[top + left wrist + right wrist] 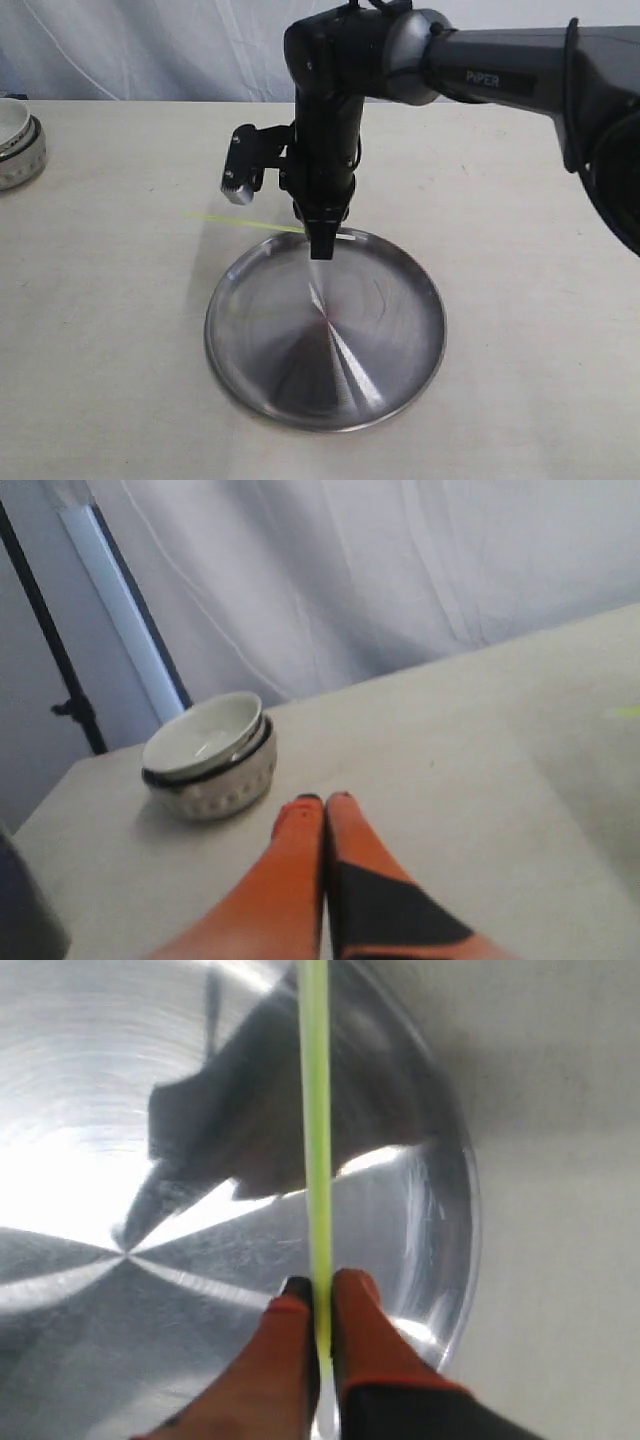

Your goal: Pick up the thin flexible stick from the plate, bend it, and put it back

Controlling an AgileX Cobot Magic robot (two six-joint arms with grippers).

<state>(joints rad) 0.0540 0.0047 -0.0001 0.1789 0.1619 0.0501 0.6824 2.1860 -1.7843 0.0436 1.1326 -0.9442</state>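
The round steel plate (420, 340) lies on the table near the front, and shows below the fingers in the right wrist view (450, 1200). My right gripper (324, 250) hangs above the plate's far rim, shut on the thin flexible stick (240, 222), which juts out to the left over the table. In the right wrist view the yellow-green stick (316, 1110) runs straight out from between the orange fingers of the right gripper (320, 1290). My left gripper (318, 802) is shut with nothing in it, well above bare table; it does not show in the exterior view.
A white ceramic bowl (18, 140) stands at the table's far left edge, and appears just ahead of the left fingers (210, 750). A white curtain hangs behind the table. A tip of the stick (628, 711) shows at the edge of the left wrist view.
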